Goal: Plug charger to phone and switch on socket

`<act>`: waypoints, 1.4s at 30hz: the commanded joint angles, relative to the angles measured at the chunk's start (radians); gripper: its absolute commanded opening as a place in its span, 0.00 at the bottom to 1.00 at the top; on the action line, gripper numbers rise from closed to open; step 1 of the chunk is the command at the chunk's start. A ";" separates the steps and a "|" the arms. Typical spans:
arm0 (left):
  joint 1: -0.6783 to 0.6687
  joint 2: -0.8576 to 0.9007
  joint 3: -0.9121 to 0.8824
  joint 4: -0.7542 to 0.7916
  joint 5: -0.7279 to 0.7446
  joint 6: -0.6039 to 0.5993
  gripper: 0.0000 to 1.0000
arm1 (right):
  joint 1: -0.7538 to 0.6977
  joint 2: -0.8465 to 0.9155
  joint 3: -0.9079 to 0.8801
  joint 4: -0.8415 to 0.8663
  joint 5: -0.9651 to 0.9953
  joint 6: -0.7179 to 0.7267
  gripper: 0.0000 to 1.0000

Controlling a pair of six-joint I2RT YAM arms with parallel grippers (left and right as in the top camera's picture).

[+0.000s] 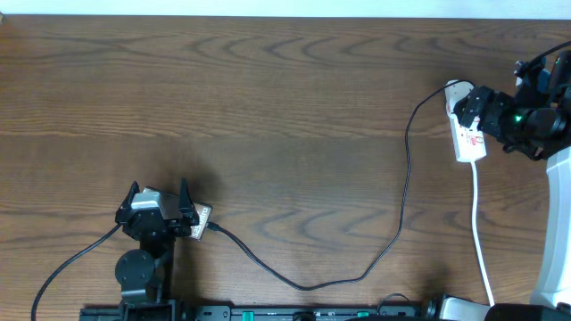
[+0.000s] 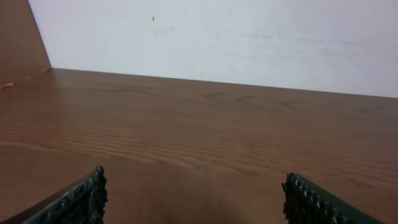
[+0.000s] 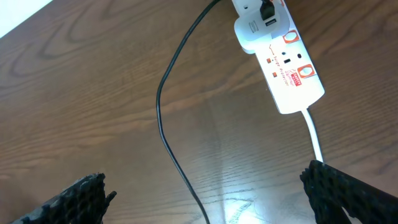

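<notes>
Your left gripper [image 1: 159, 189] open by phone [image 1: 202, 220], right gripper [image 3: 205, 179] open near socket [image 3: 283, 68]; charger [image 1: 406, 178] runs socket to phone.

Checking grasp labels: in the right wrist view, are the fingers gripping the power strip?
No, the fingers stand wide apart and the power strip lies free beyond them.

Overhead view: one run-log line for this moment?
left gripper open at phone | right gripper open near socket | charger in socket, tip at phone edge
</notes>
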 commanded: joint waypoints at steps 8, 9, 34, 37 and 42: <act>0.006 -0.006 -0.008 -0.047 0.021 0.021 0.88 | 0.003 -0.007 0.006 -0.001 0.004 0.007 0.99; 0.006 -0.006 -0.008 -0.047 0.021 0.021 0.88 | 0.003 -0.007 0.006 -0.001 0.004 0.007 0.99; 0.006 -0.006 -0.008 -0.046 0.021 0.021 0.88 | 0.114 -0.227 -0.152 0.296 0.054 0.003 0.99; 0.006 -0.006 -0.008 -0.046 0.021 0.021 0.88 | 0.184 -0.344 -0.304 0.497 0.060 -0.010 0.99; 0.006 -0.006 -0.008 -0.046 0.021 0.021 0.88 | 0.282 -0.553 -0.609 0.815 0.060 -0.027 0.99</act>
